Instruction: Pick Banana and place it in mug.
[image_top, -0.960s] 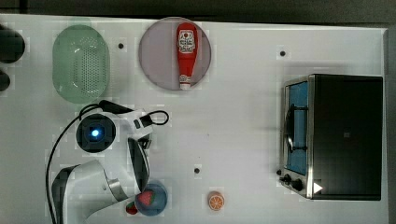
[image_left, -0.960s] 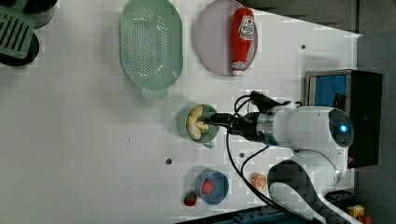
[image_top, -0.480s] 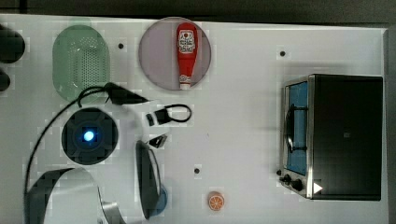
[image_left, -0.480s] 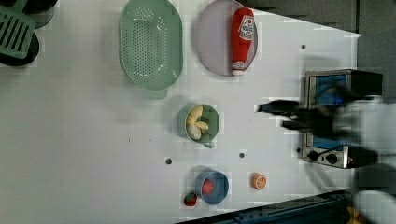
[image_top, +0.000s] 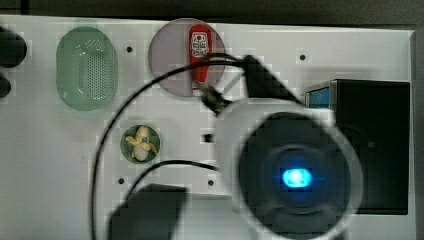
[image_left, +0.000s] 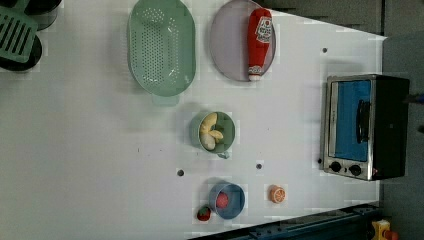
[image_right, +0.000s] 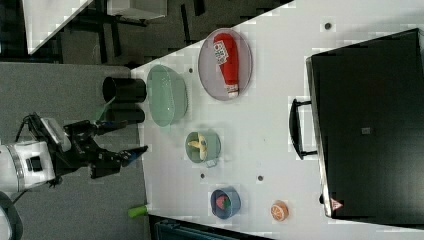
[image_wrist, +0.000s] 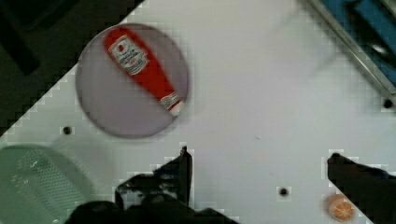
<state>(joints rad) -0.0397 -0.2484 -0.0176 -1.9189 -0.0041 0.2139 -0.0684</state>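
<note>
Your hand (image_right: 117, 157) has let go and pulled up off the desk (image_left: 90, 150), fingers spread and empty. The banana (image_left: 210, 131) now lies inside the mug (image_left: 227, 141), so the placing looks done.

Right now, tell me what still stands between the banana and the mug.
Nothing: the banana already lies inside the mug, and the open tool is up and away from both.

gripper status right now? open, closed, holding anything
gripper: open, jaws spread wide, holding nothing; the banana sits in the mug.
</note>
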